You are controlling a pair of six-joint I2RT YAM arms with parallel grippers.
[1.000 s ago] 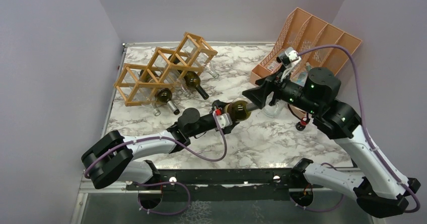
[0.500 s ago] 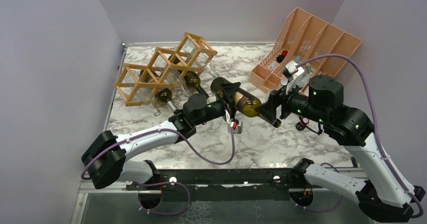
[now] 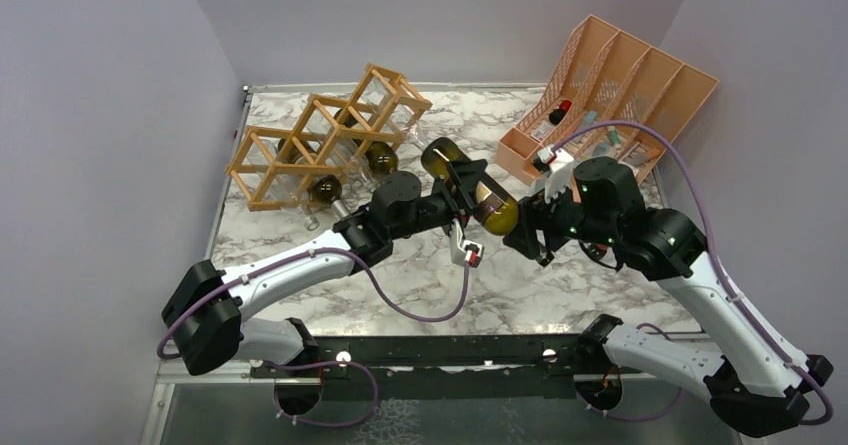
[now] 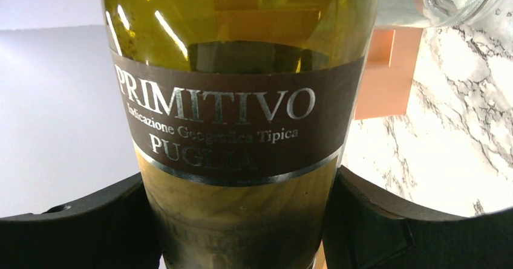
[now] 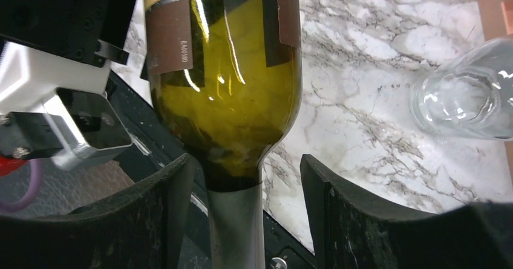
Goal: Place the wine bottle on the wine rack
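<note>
The wine bottle point(image 3: 478, 193) is dark green glass with a brown label and a silver-capped neck. It hangs tilted above the middle of the table, base toward the back left. My left gripper point(image 3: 466, 195) is shut around its body, just below the label in the left wrist view point(image 4: 242, 220). My right gripper point(image 3: 528, 227) is open around the neck point(image 5: 237, 220), with a gap on one side point(image 5: 248, 184). The tan wooden wine rack point(image 3: 330, 135) stands at the back left, holding other bottles, a short way left of the bottle's base.
A peach slotted organizer point(image 3: 625, 75) stands at the back right with small bottles in it. A clear glass bottle point(image 5: 466, 93) stands on the marble table point(image 3: 420, 285) under the right arm. Bottle necks stick out of the rack's front point(image 3: 398, 180).
The left gripper has taken the bottle by its body, lifted it and swung its base toward the rack. The right arm has followed at the neck and moved down and toward the front.
</note>
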